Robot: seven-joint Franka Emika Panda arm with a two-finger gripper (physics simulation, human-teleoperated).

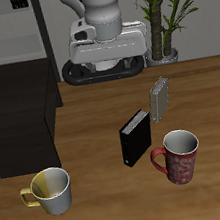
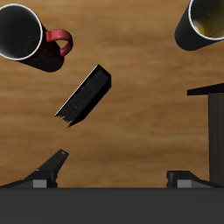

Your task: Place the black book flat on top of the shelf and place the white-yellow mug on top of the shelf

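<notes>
Two items to move, none moved yet; shelf (image 1: 23,121), boxy matte black, flat top bare, so ready to load; gripper (image 2: 116,171) hangs over the table, jaws spread, empty, looks staged for book (image 1: 135,138); book upright mid-table, black hardcover, thin white pages; mug (image 1: 53,191), glossy off-white, yellow handle, near front edge.
</notes>
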